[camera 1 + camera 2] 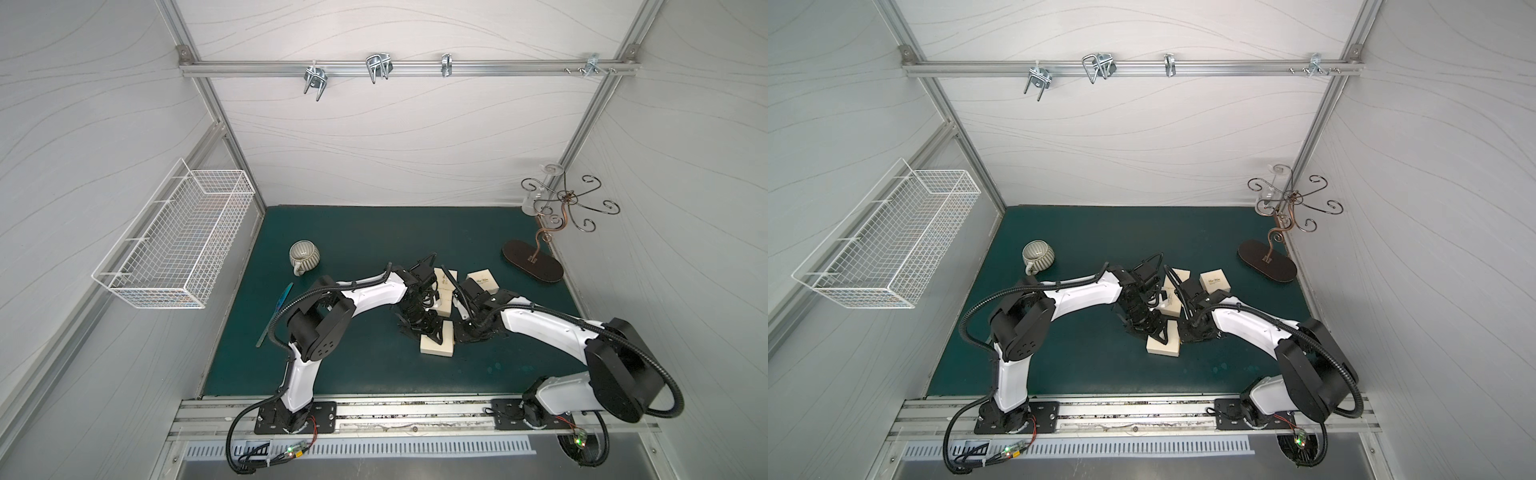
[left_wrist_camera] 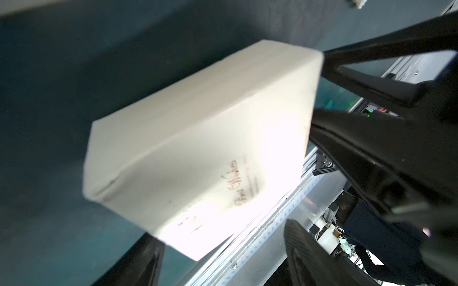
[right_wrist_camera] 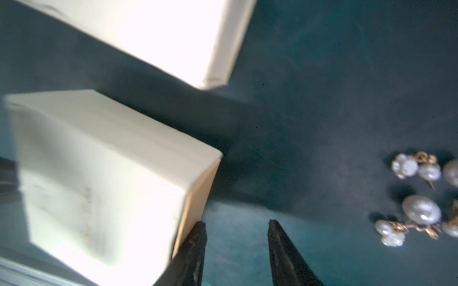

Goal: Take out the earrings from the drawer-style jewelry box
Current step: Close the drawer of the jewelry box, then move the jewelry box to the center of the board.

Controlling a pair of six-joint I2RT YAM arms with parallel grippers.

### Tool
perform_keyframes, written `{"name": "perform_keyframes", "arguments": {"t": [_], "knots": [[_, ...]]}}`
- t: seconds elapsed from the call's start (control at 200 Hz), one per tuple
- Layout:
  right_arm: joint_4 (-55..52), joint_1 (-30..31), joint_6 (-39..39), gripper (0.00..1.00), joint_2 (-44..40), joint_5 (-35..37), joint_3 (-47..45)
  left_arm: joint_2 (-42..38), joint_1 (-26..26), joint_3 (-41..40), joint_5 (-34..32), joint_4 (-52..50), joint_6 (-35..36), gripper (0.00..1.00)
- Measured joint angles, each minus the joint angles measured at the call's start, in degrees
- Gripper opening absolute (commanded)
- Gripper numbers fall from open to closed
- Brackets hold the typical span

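The earrings (image 3: 418, 198) lie on the green table (image 3: 322, 74), clear of the right hand (image 3: 236, 222), whose fingers stand parted and empty. The left hand (image 2: 221, 234) straddles a cream box (image 2: 198, 136); I cannot tell whether it grips.

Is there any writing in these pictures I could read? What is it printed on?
"Best Wishes", as far as the gold script reads: on the cream box in the left wrist view.
Finer line beside that script: too blurred to read.
Script on the far cream box in a top view: too small.
Faint print on the near box in the right wrist view: blurred.
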Motion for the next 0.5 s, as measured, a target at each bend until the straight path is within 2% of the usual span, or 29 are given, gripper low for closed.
{"name": "perform_keyframes", "arguments": {"t": [0.155, 0.5], "knots": [[0.3, 0.6, -0.4, 0.44, 2.9, 0.4, 3.1, 0.0, 0.1, 0.0, -2.7, -1.5, -0.5, 0.71], [2.5, 1.1, -2.1, 0.45, 12.3, -3.2, 12.0, -2.3, 3.3, -1.7, -16.0, -2.1, -6.6, 0.70]]}}
